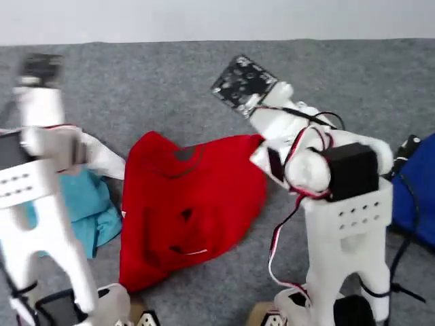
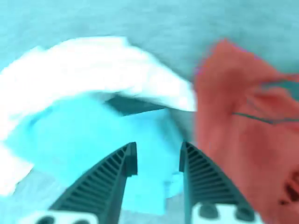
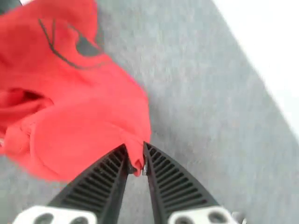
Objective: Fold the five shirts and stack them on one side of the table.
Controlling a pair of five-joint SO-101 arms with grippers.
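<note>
In the high view, the red shirt (image 1: 183, 204) lies crumpled at the centre of the grey table (image 1: 136, 81). Its upper right corner is lifted toward the right arm (image 1: 340, 197), which stands at the frame's right. At the left, the left arm (image 1: 41, 183) stands over a teal shirt (image 1: 95, 204) and a white shirt (image 1: 105, 159), bunched together just beside the red one. A blue shirt (image 1: 418, 190) shows at the right edge.

In the left wrist view, the left gripper (image 2: 156, 161) hangs over the teal shirt with its fingers spread, grasping nothing. The white shirt lies beyond it and the red one is close alongside.

In the right wrist view, the right gripper (image 3: 135, 163) is clenched on a corner of the red shirt. The rest of the shirt trails away in loose folds on the table.

The step in hand looks like spreading the red shirt flat before its first fold, and the blue shirt looks folded and stacked on a black one. The next move likely calls for drawing that corner out taut. The free gripper would then take an opposite edge without dragging the neighbouring shirts along.
</note>
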